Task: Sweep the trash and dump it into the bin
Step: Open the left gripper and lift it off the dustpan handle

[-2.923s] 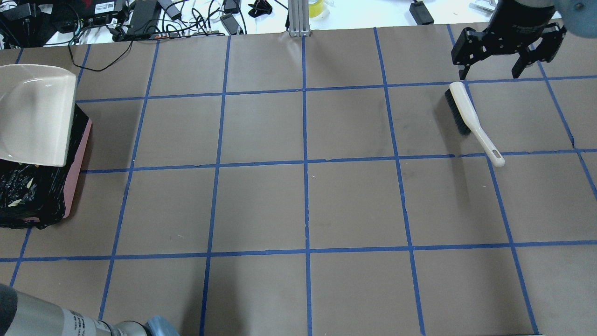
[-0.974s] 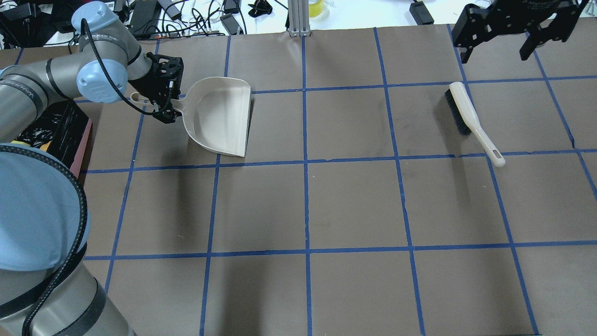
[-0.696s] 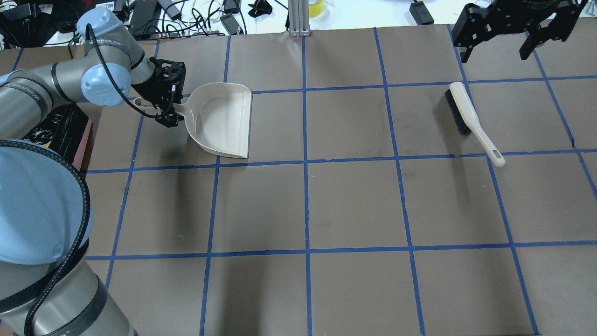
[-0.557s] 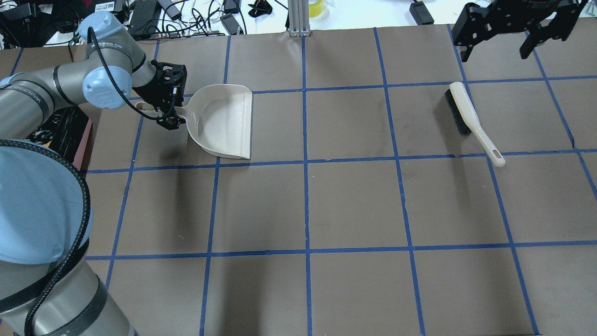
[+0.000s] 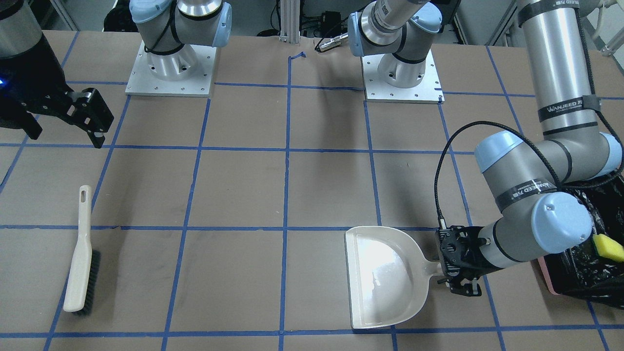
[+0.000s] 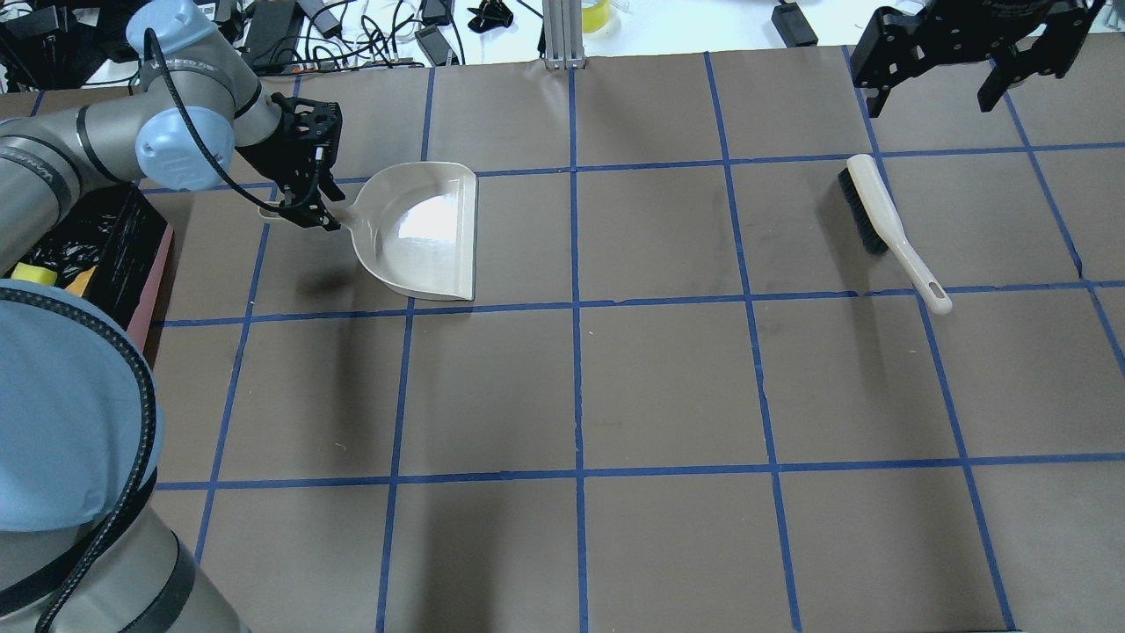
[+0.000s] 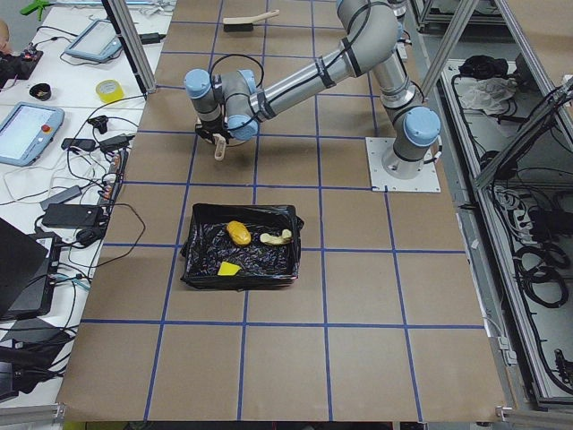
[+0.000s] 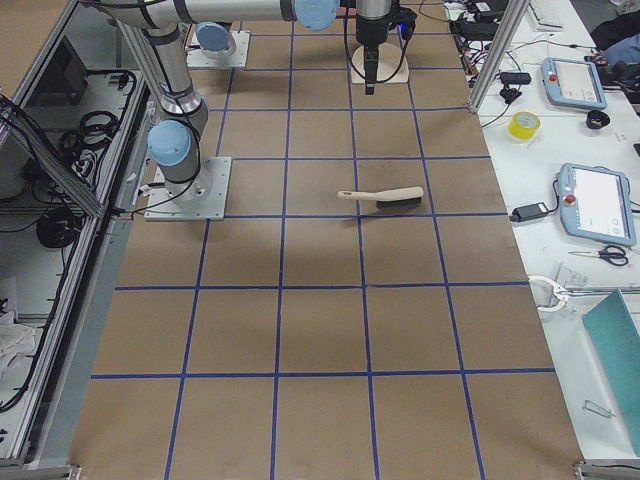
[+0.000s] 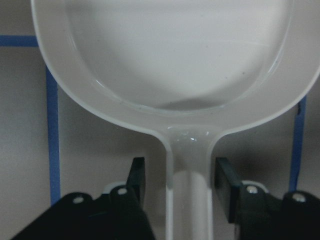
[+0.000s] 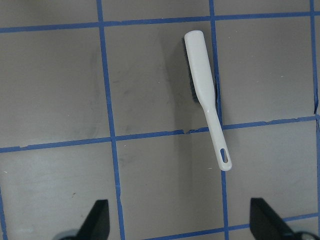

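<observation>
Trash (image 7: pixel 237 233) binned — left arm (image 6: pixel 105 149) low (jaws astride dustpan (image 6: pixel 422 229)).

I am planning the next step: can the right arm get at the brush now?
Probably yes. The right gripper is open and empty, raised above the table, and the brush lies flat with bare table around it, handle free. Nothing stands between them.
</observation>
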Controlling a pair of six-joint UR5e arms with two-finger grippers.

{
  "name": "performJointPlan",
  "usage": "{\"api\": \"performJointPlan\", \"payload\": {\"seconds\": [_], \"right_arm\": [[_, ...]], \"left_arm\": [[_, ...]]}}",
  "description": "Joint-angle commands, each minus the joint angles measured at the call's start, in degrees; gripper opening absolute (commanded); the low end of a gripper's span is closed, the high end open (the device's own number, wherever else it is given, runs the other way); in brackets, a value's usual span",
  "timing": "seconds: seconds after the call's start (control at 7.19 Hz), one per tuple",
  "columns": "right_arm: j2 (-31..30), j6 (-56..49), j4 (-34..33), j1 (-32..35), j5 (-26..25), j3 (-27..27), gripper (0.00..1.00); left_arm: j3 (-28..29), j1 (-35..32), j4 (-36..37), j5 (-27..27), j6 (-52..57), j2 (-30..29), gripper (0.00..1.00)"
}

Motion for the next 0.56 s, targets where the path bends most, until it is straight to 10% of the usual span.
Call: {"api": "performJointPlan", "payload": {"seconds": [0.0, 0.42], "right_arm": [[-0.25, -0.35, -0.30, -0.08, -0.27, 0.03, 1.00], [-0.34, -0.35, -1.52, -0.17, 0.42, 0.03, 1.00]], "left_arm": [[0.45, -0.75, -7.71, -0.33, -7.34, 6.68, 0.57], [-0.52, -1.89, -15.88, -0.42, -27.92, 17.49, 0.63]]}}
